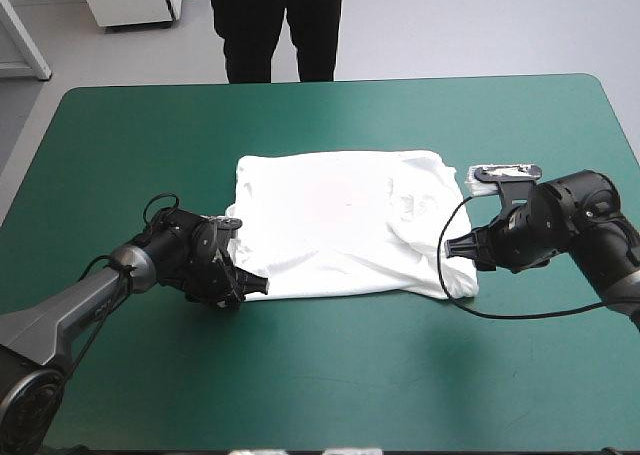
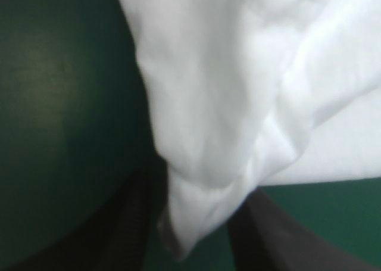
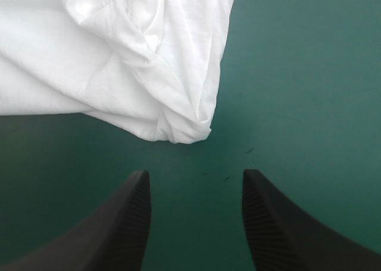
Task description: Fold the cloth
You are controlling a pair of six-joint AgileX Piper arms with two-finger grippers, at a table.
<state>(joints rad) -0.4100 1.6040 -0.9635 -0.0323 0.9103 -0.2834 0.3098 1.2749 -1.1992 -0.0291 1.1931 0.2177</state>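
**L closing on T-shirt corner, R open at other corner**

L gripper (image 1: 250, 283): black fingers half open and closing w/ near-left corner of T-shirt (image 1: 340, 225) bunched btwn them. T-shirt lies flat mid-table on teal-green cover (image 1: 320, 375), white, roughly rectangular. R gripper (image 3: 195, 178): fingers spread, raised over cover, just short of near-right corner, not touching it.

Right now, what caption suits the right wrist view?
Open right end effector just short of a corner of the T-shirt.
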